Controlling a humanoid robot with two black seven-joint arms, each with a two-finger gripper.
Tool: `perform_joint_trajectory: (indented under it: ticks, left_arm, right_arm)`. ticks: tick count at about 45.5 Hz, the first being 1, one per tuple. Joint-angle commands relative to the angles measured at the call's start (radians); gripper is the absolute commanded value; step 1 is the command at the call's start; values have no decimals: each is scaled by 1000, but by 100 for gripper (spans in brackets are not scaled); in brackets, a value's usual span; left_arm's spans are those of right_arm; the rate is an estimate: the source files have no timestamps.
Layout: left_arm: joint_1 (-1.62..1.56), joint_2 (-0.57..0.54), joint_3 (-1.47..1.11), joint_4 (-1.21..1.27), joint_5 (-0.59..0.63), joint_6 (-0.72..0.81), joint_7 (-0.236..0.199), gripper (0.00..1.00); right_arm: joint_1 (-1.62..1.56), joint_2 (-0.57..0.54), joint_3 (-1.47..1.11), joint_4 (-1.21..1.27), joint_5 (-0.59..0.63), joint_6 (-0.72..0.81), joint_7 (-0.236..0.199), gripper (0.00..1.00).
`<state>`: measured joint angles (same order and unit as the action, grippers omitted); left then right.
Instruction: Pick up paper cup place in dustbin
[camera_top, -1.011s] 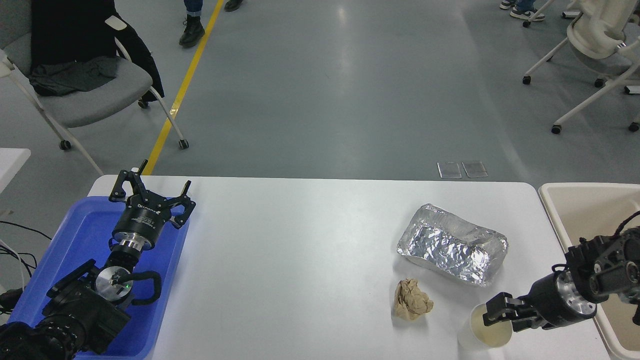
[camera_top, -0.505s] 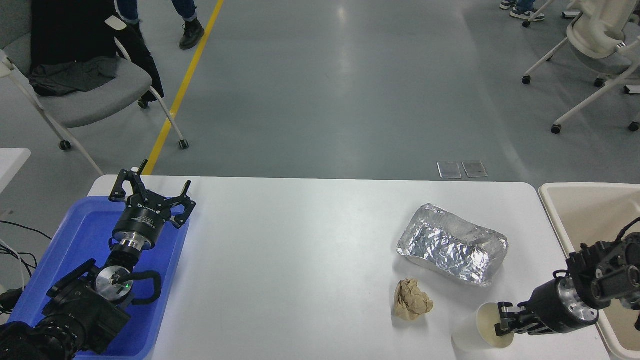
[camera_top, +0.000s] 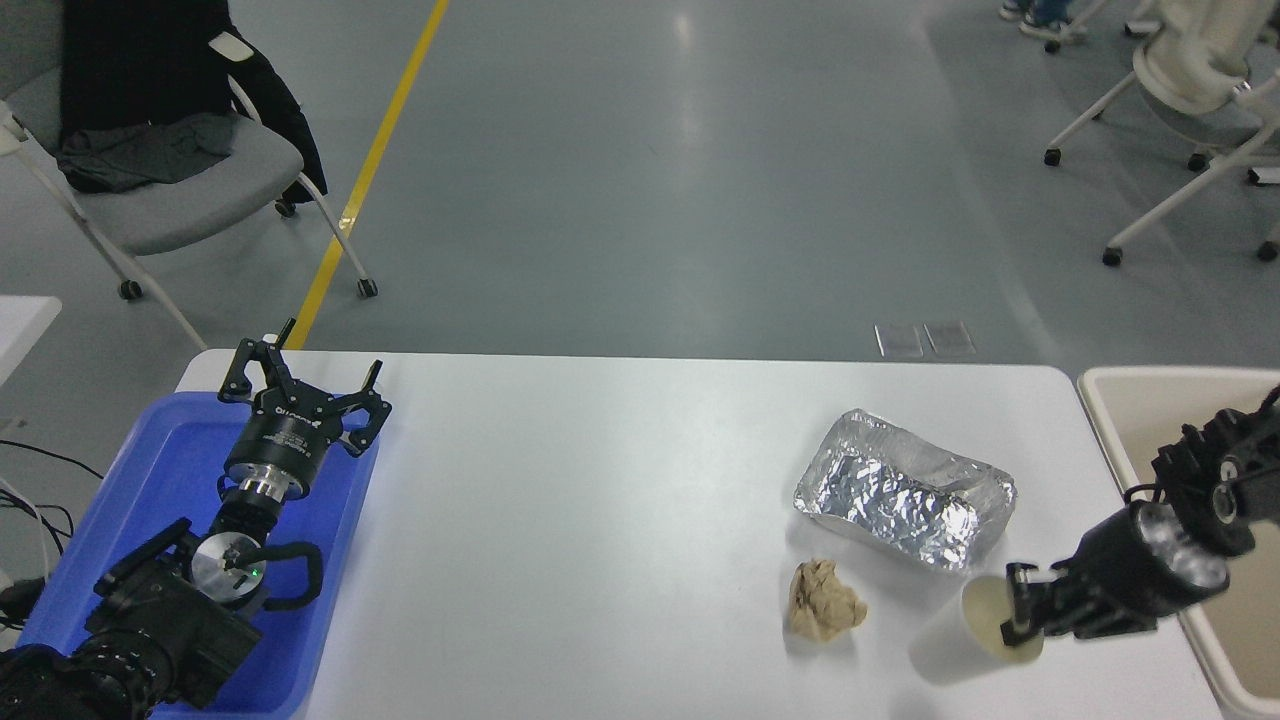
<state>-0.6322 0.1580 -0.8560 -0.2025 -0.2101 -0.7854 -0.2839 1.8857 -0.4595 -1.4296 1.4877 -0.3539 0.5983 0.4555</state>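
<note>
**Cup gripped at the rim and lifted, tilting toward the bin**

Change over the last second: the right gripper (camera_top: 1022, 608), which sat at the paper cup (camera_top: 990, 620) while it stood upright on the table (camera_top: 600, 520), is now pinched on the cup's rim — one finger inside the mouth, one outside. The cup has risen and tipped, its cream inside facing the camera, with a shadow spread on the table just left of it. Judgement: the grasp is made and the carry has begun; what is left is the swing right to the dustbin (camera_top: 1100, 400) and the release.

Cup position, relative to the dustbin: just left of its near rim, not yet over the opening. The crumpled brown paper (camera_top: 825, 600) and foil tray (camera_top: 905, 490) lie further left of the bin, untouched.

Left gripper (camera_top: 300, 385) is parked over the blue tray (camera_top: 170, 470), far left of the bin, fingers spread.

Hard to read — the cup's base and lower wall blur into its shadow, so clearance above the table is uncertain. The dustbin is cut off by the frame's right edge, and the right arm covers part of it.
</note>
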Motion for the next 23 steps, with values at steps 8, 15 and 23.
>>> perform_joint_trajectory:
  ticks: [8, 15, 23]
  left_arm:
    - [0, 0, 0, 0, 0, 0, 0, 100]
    - [0, 0, 0, 0, 0, 0, 0, 100]
    - [0, 0, 0, 0, 0, 0, 0, 100]
  right_arm:
    - [507, 28, -97, 101, -23, 187, 0, 0]
    - [676, 25, -114, 106, -25, 187, 0, 0]
    - [802, 24, -120, 108, -40, 187, -1, 0]
